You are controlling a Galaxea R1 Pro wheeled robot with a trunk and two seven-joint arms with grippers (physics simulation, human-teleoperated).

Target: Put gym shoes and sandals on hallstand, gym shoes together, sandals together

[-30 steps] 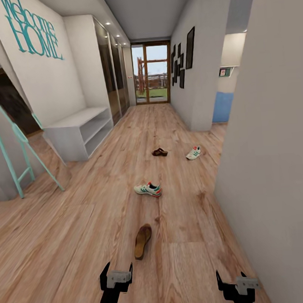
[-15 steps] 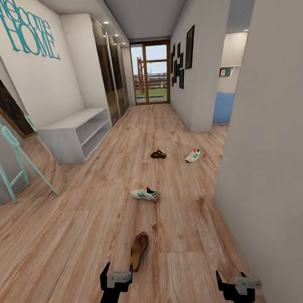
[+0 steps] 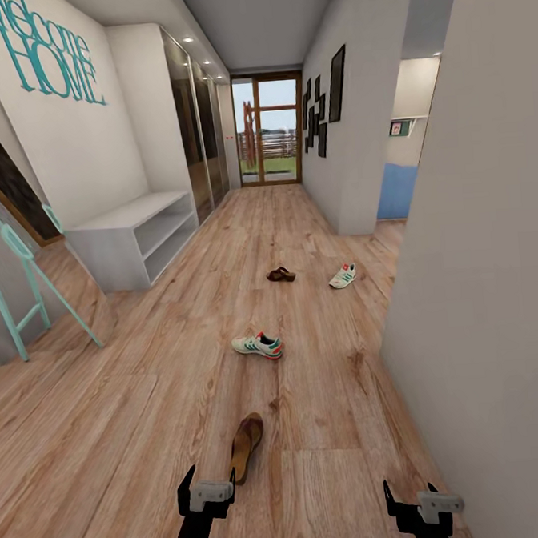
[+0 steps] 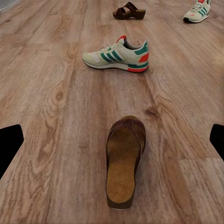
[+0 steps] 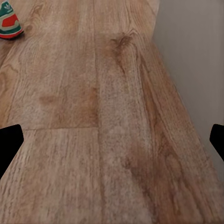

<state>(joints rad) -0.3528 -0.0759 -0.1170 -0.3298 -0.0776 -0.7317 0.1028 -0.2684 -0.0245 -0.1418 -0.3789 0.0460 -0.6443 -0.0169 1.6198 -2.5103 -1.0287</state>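
Corridor floor (image 3: 151, 422) holds all four shoes, so nothing's done yet. Near sandal (image 3: 246, 445) lies just ahead of my left end effector (image 3: 206, 480); near gym shoe (image 3: 257, 345) further on, then far sandal (image 3: 281, 274) & far gym shoe (image 3: 343, 276), well apart. Hallstand (image 3: 130, 230) sits by the left wall, shelves bare as far as I see. Both end effectors, incl. right end effector (image 3: 408, 496), spread wide w/ nothing held. All four pickups left.
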